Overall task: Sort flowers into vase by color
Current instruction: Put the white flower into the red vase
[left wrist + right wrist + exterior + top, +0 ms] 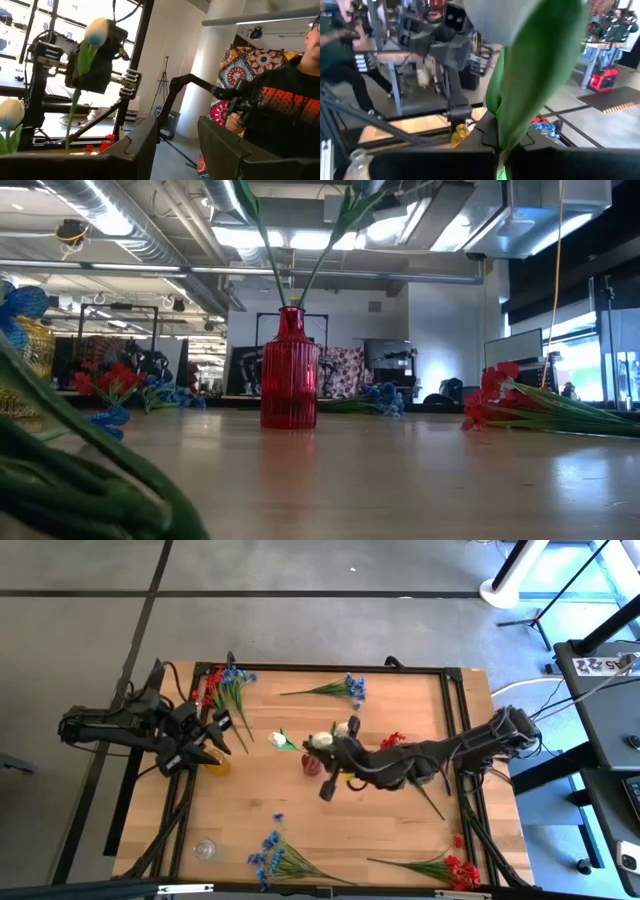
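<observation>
A wooden table [380,830] on a grey floor, flowers scattered round its edges, a workshop behind.

Centre frame in the high view, the right gripper [338,736] hangs over the red vase [312,764], closed on a white tulip [320,740] whose green leaf fills its wrist view. The left gripper [208,740] waits at centre left over a yellow vase [219,762], fingers [142,145] parted and empty. Another white tulip [279,740] stands in the red vase, leaning out to the left; blue sprigs [270,852] and red sprigs [455,868] lie along the bottom edge. To do it well, I'd keep the stem upright over the neck before letting go. A person's shirt [287,107] at the right of the left wrist view bears red lettering, too cut off to read.
</observation>
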